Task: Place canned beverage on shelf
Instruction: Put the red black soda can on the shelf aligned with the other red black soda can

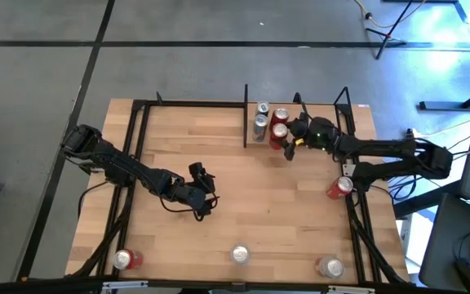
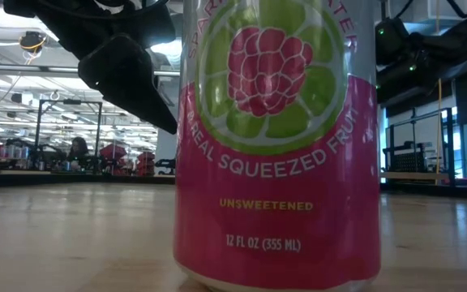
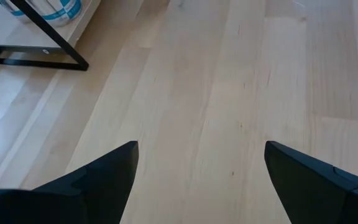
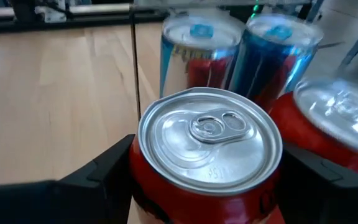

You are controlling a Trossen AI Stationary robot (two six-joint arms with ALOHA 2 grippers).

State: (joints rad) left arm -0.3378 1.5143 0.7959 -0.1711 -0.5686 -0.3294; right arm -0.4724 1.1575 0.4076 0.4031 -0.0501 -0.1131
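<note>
The shelf [image 1: 326,109] is a light wood bay between thin black bars at the table's far edge. Three cans stand in it: two silver-blue ones [image 4: 199,46] [image 4: 278,50] and a red one [image 4: 337,124]. My right gripper [image 4: 207,168] is at the shelf, shut on another red can [image 1: 279,134] right in front of them. My left gripper [image 1: 203,193] hovers open and empty over the table's middle; its wrist view shows bare wood between the fingers [image 3: 98,180]. My right gripper pinches the red can's side wall just under the top rim [image 4: 135,163] between its two fingers, one on each side. The fingers come from the table's right, slanting down. The can is upright, silver top up; its base is hidden.
A red can [image 1: 339,188] stands by the right frame bar. Three cans stand along the near edge [image 1: 125,260] [image 1: 241,255] [image 1: 330,266]; a pink raspberry can [image 2: 278,146] fills the low view. A black upright bar [image 1: 246,122] bounds the shelf's left side.
</note>
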